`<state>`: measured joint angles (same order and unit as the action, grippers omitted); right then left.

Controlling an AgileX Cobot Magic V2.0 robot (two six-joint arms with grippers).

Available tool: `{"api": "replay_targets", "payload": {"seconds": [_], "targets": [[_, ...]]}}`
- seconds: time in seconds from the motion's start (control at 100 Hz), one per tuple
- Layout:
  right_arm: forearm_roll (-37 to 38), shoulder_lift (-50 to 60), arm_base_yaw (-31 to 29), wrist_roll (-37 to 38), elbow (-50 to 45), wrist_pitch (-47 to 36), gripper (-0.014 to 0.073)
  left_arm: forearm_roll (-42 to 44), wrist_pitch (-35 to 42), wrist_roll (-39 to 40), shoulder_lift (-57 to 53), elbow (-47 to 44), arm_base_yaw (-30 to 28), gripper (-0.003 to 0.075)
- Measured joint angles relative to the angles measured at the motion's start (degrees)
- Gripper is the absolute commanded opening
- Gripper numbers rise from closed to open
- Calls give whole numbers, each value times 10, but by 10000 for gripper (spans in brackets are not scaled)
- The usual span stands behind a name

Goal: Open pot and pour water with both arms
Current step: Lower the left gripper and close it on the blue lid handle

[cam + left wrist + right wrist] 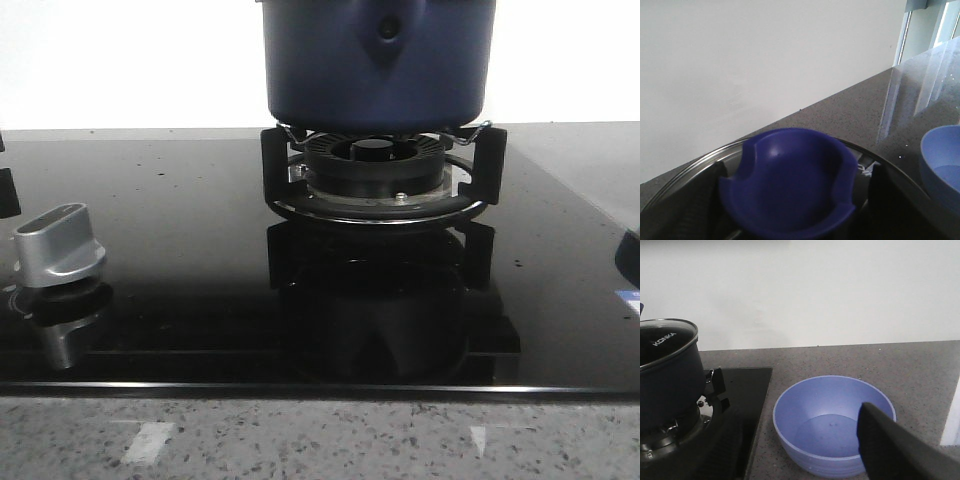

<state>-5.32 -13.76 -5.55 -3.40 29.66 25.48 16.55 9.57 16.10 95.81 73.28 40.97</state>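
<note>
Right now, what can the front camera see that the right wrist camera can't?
Only the front view shows the silver knob on the stove's glass top. Only the right wrist view shows the light-blue bowl on the counter, the pot's glass lid and one dark finger. Both show the dark-blue pot sitting on the stove.

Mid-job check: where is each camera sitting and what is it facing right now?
Front view: low over the cooktop, facing the pot on its burner; silver knob at left; no arm shows.
Left wrist view: close above the lid knob on the glass lid, facing the wall; two dark fingers show.
Right wrist view: over the counter, facing the blue bowl; one dark finger shows.
All three share the pot; both wrist views share the bowl.
</note>
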Motion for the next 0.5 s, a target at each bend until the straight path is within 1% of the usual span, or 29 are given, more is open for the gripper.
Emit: {"api": "replay_targets", "payload": {"seconds": [0.5], "targets": [[0, 0, 0, 0, 0, -6, 446, 0, 73, 1, 32, 3, 0, 512]]}}
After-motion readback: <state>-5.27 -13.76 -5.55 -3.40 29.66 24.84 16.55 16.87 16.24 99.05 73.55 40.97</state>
